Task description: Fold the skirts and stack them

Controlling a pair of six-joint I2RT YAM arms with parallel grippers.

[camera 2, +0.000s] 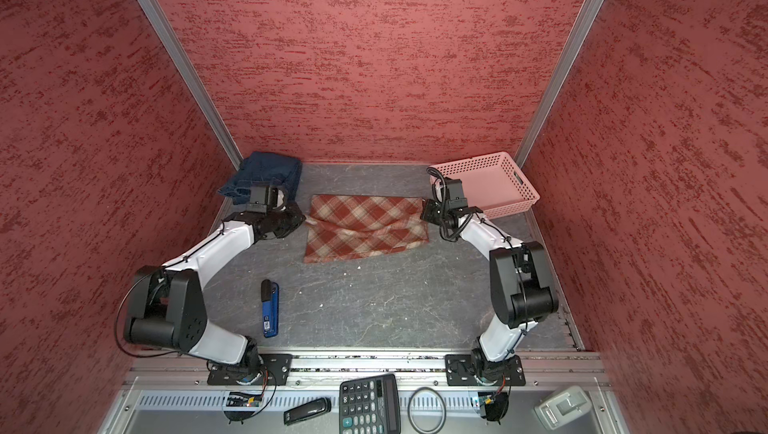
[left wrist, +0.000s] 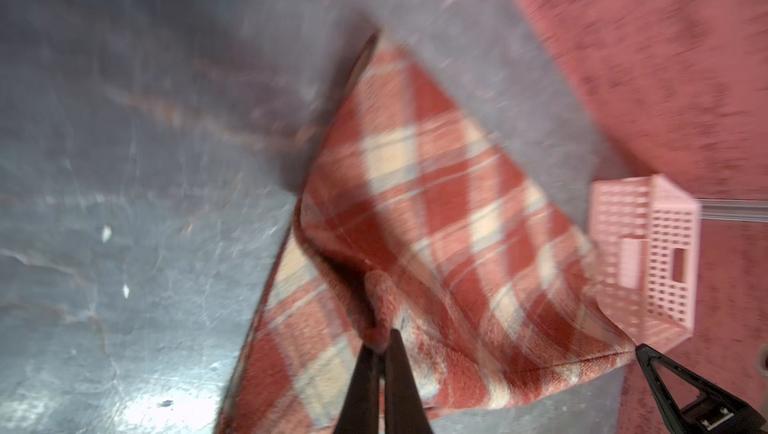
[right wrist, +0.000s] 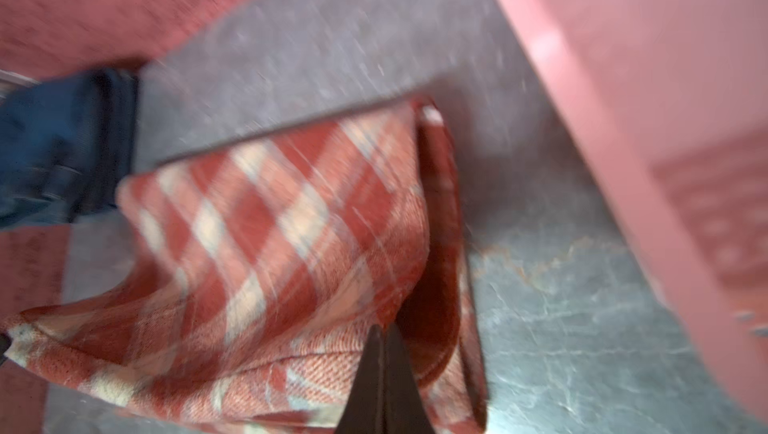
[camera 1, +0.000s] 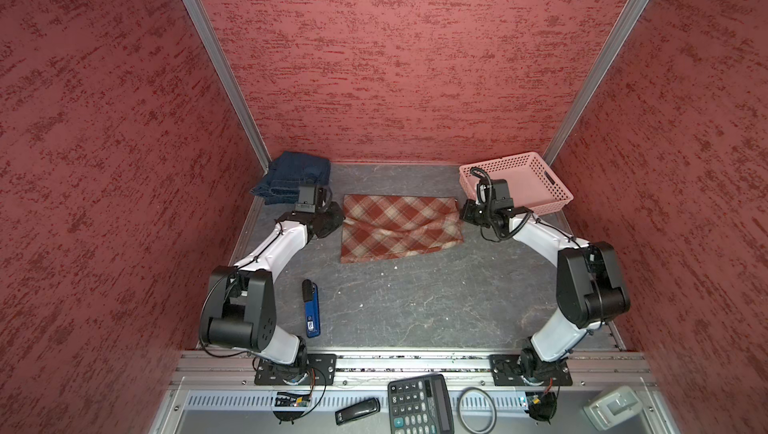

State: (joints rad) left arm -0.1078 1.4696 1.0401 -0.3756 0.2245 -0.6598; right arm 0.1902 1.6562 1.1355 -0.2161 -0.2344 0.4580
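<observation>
Pinching the plaid skirt [camera 1: 400, 229] at its two short sides, both arms worked as a pair. The left gripper [left wrist: 381, 338] was clenched on a bunched bit of one side edge, and the right gripper [right wrist: 380, 330] was clamped on the opposite edge, each with its jaws pressed together on fabric. In both top views the skirt lay mid-table between them. A soft ridge ran across it from grip to grip, and its near half lay flat on the grey table [camera 1: 415, 311]. The wrist views were smeared, so whether each pinch took one layer or several could not be told.

The denim skirts [camera 1: 296, 176] sat piled in the far left corner, just beyond the left gripper and apart from the plaid one. The pink basket [camera 1: 540, 203] stood in the far right corner.

By its look the woven plaid was light and limp, neither slippery nor fragile, and it would sag wherever it was unsupported. The side hems near the corners seemed the best hold, both ends carried level so the fold line ran straight. The denim, judged stiffer and heavier, would make a firm bed for stacking.
</observation>
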